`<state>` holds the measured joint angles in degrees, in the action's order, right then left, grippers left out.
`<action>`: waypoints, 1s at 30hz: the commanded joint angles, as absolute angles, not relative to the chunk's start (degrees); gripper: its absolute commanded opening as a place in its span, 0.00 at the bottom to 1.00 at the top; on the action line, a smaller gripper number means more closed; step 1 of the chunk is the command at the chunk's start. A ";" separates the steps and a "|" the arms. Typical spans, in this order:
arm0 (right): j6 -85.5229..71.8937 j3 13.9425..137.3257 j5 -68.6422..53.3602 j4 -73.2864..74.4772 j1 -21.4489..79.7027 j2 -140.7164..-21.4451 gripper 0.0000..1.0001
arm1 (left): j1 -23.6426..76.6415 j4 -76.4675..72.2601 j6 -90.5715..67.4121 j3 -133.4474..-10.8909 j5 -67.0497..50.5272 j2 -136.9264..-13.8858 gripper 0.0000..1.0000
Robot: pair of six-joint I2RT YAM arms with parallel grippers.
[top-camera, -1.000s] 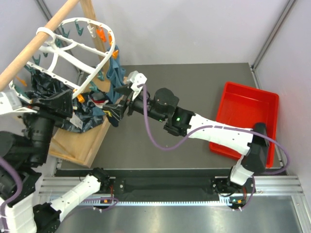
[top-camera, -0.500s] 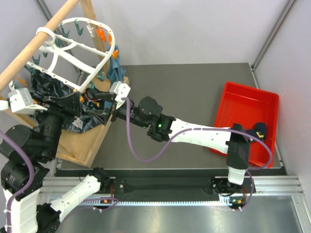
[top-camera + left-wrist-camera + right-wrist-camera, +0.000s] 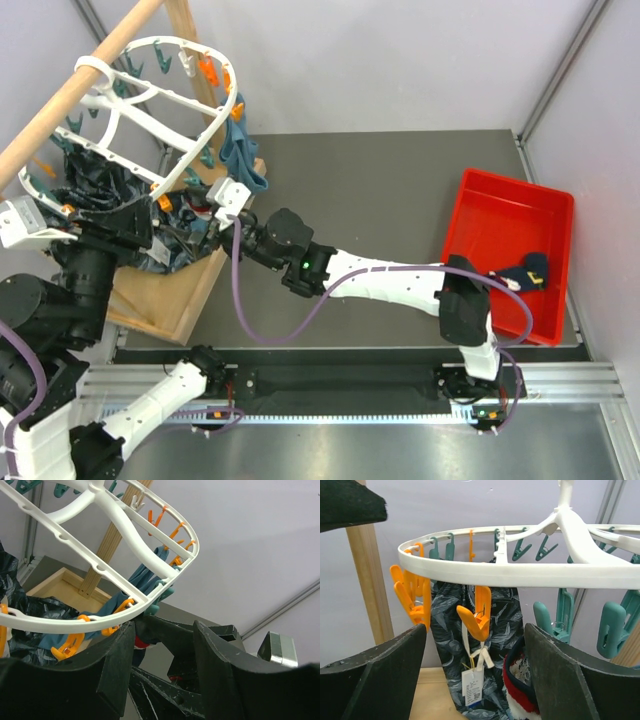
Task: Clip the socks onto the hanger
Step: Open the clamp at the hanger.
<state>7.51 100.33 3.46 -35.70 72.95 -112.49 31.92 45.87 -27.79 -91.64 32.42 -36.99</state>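
White plastic hanger (image 3: 520, 572) hung from a wooden pole (image 3: 70, 96), its oval rim dangling orange clips (image 3: 476, 612) and teal clips (image 3: 562, 615). A dark patterned cloth (image 3: 450, 645) with a paper tag (image 3: 471, 687) and a teal garment (image 3: 240, 150) crowded the space below. One sock (image 3: 517, 695), ribbed red-and-white cuff, sat under the rim between the fingers of the right end effector (image 3: 475, 630), which were apart; contact unclear. Left end effector (image 3: 164, 627) was apart too, facing the right arm's black parts. Second sock (image 3: 528, 270) lay in the smooth red tray (image 3: 500, 225) on the grey table (image 3: 380, 170).
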 commanded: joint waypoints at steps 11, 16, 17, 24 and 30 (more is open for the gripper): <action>6.33 105.99 7.29 -42.45 73.74 -116.36 0.66 | 31.99 47.20 -32.17 -95.71 33.05 -39.20 0.68; 4.92 106.52 7.56 -42.80 73.83 -117.51 0.58 | 31.91 47.90 -32.60 -96.15 32.78 -39.02 0.68; 4.57 106.52 7.56 -42.80 73.74 -117.60 0.57 | 31.99 48.07 -32.69 -96.07 32.78 -39.02 0.68; 4.22 108.45 7.82 -42.80 73.74 -119.53 0.54 | 31.99 48.96 -33.31 -95.89 31.99 -38.67 0.68; 3.25 111.09 8.17 -42.63 73.65 -121.90 0.55 | 31.99 48.87 -33.93 -95.10 30.94 -38.23 0.66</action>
<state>4.40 107.28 7.70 -39.68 72.99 -120.86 31.92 48.60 -33.36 -94.89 32.12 -38.26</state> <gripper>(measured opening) 0.551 0.661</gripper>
